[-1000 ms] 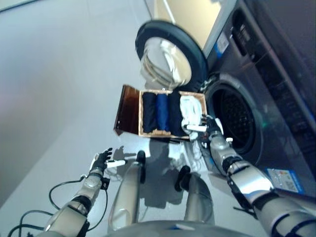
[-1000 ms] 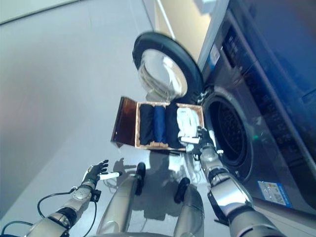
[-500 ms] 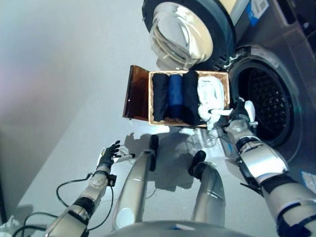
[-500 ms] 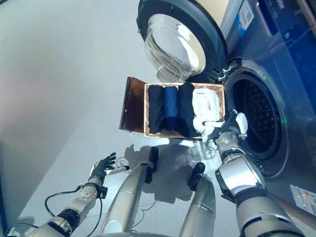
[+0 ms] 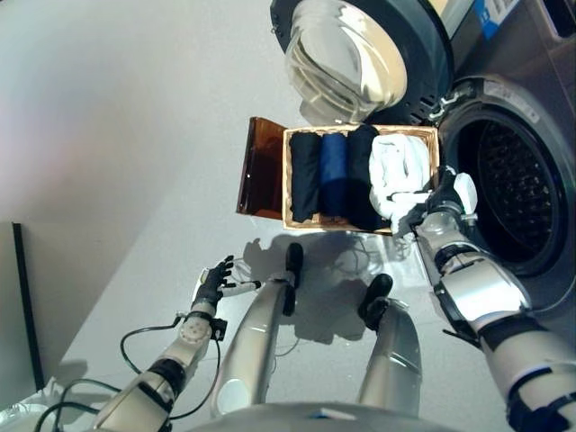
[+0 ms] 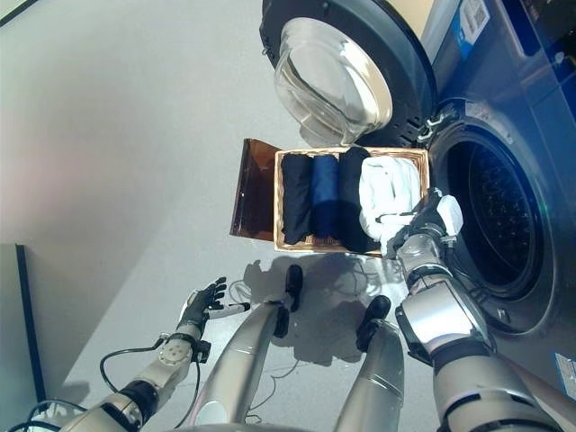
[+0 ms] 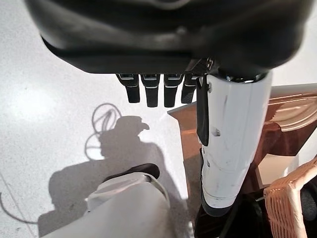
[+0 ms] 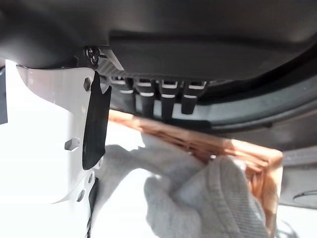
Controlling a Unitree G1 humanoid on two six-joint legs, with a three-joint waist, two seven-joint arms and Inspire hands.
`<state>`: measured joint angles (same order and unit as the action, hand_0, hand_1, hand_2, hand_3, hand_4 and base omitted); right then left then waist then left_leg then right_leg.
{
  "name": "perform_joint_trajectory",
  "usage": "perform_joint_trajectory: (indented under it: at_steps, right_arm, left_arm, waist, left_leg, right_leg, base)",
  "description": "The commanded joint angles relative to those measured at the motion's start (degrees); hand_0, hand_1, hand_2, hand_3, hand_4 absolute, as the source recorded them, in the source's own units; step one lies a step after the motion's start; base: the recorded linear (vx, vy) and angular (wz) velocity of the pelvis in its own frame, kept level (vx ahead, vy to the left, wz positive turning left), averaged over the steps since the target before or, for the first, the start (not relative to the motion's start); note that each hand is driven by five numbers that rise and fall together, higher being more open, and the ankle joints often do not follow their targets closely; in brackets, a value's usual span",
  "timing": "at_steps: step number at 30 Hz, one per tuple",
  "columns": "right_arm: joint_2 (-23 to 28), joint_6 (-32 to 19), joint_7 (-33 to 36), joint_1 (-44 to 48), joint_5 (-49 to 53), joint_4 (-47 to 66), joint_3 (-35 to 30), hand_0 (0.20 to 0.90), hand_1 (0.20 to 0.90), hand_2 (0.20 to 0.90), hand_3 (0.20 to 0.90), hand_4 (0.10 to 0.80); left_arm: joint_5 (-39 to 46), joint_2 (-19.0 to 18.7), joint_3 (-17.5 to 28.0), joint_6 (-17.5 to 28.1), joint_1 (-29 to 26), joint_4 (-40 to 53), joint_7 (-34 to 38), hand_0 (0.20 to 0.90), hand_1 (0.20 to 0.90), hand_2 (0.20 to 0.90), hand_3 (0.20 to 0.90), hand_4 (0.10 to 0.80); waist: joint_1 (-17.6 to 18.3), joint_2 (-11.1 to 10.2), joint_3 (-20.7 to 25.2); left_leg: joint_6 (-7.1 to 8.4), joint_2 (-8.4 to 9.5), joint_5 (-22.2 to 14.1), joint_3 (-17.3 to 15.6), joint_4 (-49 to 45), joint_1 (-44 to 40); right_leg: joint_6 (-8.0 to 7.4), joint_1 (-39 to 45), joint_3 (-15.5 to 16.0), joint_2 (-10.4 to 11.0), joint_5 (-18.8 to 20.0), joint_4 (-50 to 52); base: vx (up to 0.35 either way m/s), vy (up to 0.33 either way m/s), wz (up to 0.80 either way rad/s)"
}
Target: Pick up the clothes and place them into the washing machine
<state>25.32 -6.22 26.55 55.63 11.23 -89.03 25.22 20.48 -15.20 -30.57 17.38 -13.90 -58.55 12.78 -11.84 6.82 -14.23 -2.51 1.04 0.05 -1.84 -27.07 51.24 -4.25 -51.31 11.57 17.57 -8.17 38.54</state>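
A wicker basket [image 5: 297, 222] stands on a small brown table in front of the washing machine. It holds a black roll [image 5: 304, 175], a blue roll [image 5: 333, 171], another black roll [image 5: 362, 175] and a white cloth [image 5: 400, 166]. My right hand [image 5: 434, 205] is at the basket's near right corner, right by the white cloth [image 8: 198, 198]. Its fingers [image 8: 168, 101] are straight above the basket rim [image 8: 223, 148] and hold nothing. My left hand [image 5: 214, 281] hangs open over the floor, left of the basket.
The washer's round drum opening [image 5: 513, 193] gapes just right of the basket. Its glass door [image 5: 360, 54] is swung open beyond the basket. The brown table top shows on the basket's left side. A dark upright edge [image 5: 22, 297] shows at far left.
The whole picture has shifted, so the camera moved. My right hand stays at the basket's right corner by the white cloth. My left hand stays open over the floor.
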Motion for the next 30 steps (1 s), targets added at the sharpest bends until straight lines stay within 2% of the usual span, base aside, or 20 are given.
perform_joint_trajectory:
  at_steps: [1,15,22,30]
  right_arm:
    - [1.4,-3.2,3.4,8.9,-0.9,2.2,2.5,0.900,0.900,0.900,0.900,0.800]
    - [-2.8,-3.4,4.2,7.4,-1.2,4.2,2.8,0.900,0.900,0.900,0.900,0.800]
    - [1.1,-2.1,4.4,10.5,-2.3,0.8,2.8,0.900,0.900,0.900,0.900,0.800]
    - [4.6,-1.1,6.5,12.3,-4.1,-0.5,3.2,0.900,0.900,0.900,0.900,0.800]
  left_arm:
    - [0.8,-1.6,0.8,2.9,-0.7,-0.9,2.9,0.900,0.900,0.900,0.900,0.800]
    - [0.4,-1.5,0.1,3.2,-0.9,-2.4,3.9,0.900,0.900,0.900,0.900,0.800]
    - [-0.2,-2.3,-1.4,3.4,-0.3,1.0,3.3,0.900,0.900,0.900,0.900,0.800]
    - [0.1,-1.4,-1.6,2.7,-1.1,-0.3,4.6,0.900,0.900,0.900,0.900,0.800]
  waist:
    - [-0.6,0.2,-0.9]
    - [-0.5,-0.8,-1.3]
    - [-2.5,0.6,-2.1]
    - [-2.3,1.4,-2.3]
  left_leg:
    - [3.76,1.50,-7.6,0.7,0.4,-2.2]
    - [3.76,2.19,-5.5,1.4,4.1,-5.5]
    - [4.15,3.03,-4.6,2.6,4.1,-3.1]
    - [4.25,3.06,-4.5,2.7,3.0,-0.1]
  right_leg:
    - [-0.71,9.1,-0.9,-1.2,1.9,-10.5]
    - [-0.98,12.0,-0.5,-1.3,3.5,-13.1]
    - [-0.69,10.7,1.1,-0.8,2.6,-12.2]
    - [-0.41,7.6,0.5,-0.5,1.9,-10.0]
  base:
    - [0.000,0.000,0.00]
    - [0.001,0.011,0.00]
    - [-0.030,-0.014,0.11]
    - [-0.002,0.013,0.09]
